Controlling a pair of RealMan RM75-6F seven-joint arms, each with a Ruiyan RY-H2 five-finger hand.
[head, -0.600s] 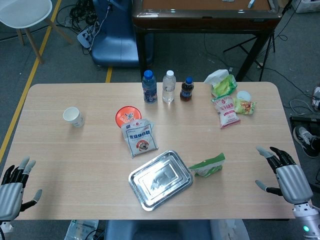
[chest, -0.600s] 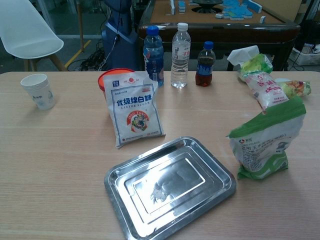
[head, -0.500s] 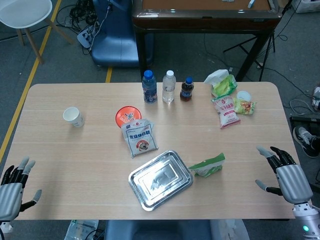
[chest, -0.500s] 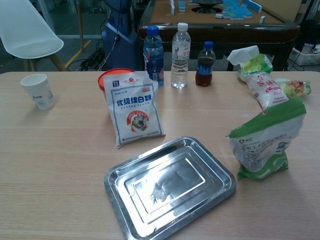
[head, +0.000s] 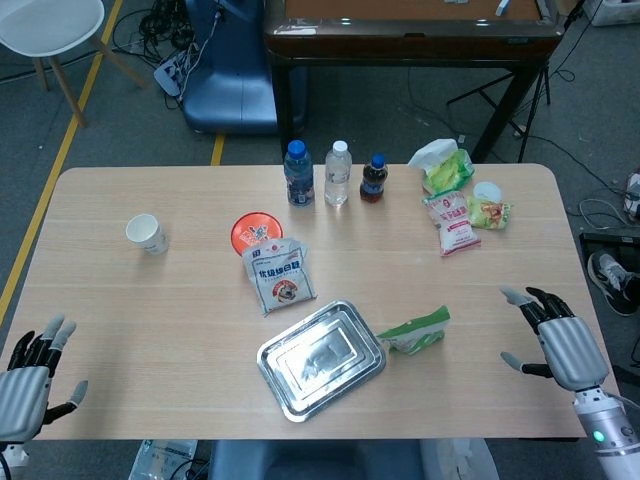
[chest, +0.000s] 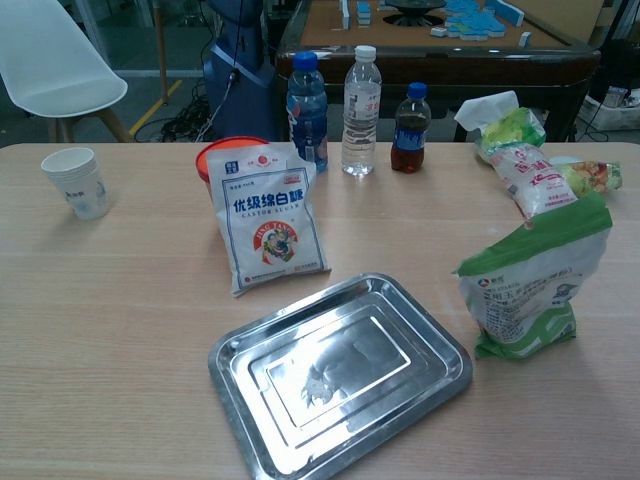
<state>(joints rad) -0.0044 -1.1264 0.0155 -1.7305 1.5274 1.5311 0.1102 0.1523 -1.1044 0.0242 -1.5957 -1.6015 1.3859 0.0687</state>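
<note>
1. The right hand hovers over the table's near right edge with its fingers spread apart and nothing in them; it shows only in the head view.
2. The left hand hovers over the table's near left corner, fingers also apart and empty, and likewise shows only in the head view.
3. The green-topped bag is the thing nearest the right hand, lying at about nine o'clock from it and well apart from it; in the chest view this bag stands upright on the table.
4. The steel tray lies just beside the green-topped bag, at about eight o'clock from it, tilted askew to the table's edge; the chest view shows nothing lying in the tray.
5. A white sugar bag lies at eleven o'clock from the tray, its top edge resting against an orange-lidded bowl.
6. A paper cup stands alone toward the left side, at about one o'clock from the left hand and well apart from it.
7. Three bottles stand in a row at the far edge: a blue bottle, a clear water bottle and a dark cola bottle.
8. At the far right lie a tissue pack and a red-and-white snack packet just beside it.
</note>
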